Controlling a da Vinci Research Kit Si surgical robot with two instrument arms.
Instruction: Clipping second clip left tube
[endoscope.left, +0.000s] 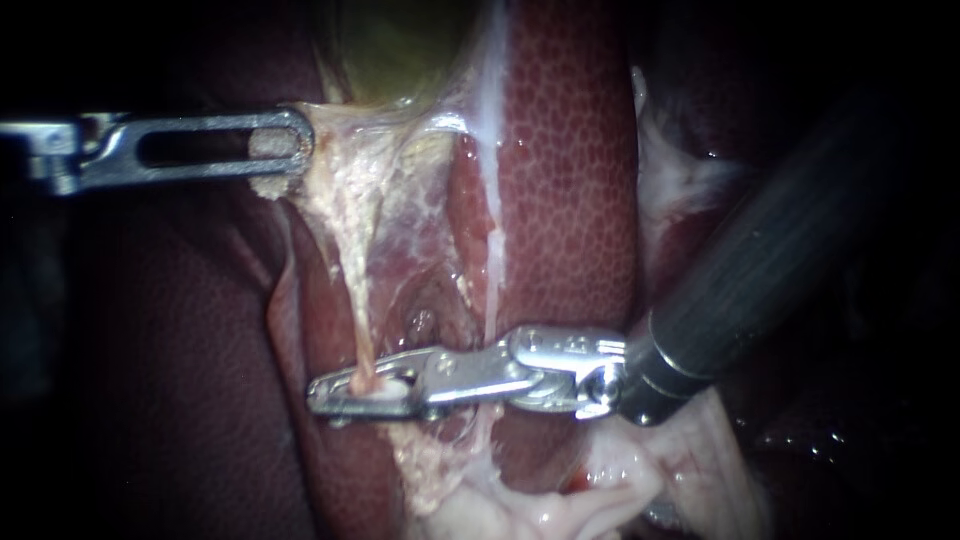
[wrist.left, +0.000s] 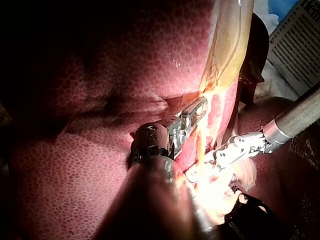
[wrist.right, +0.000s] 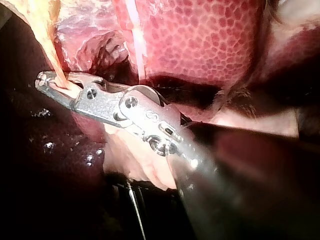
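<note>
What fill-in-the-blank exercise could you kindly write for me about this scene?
1. The left instrument grips pale tissue at the edge of the greenish ____.
2. The thin tube passes between the jaws of the ____ instrument.
3. The speckled red organ beside the tube is the ____.
Missing words: gallbladder; right, meaning the right instrument; liver.

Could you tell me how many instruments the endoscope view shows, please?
2. The left instrument, upper left, has its tool shut on pale tissue; the right instrument, lower, has its tool shut on the thin tube.
</note>
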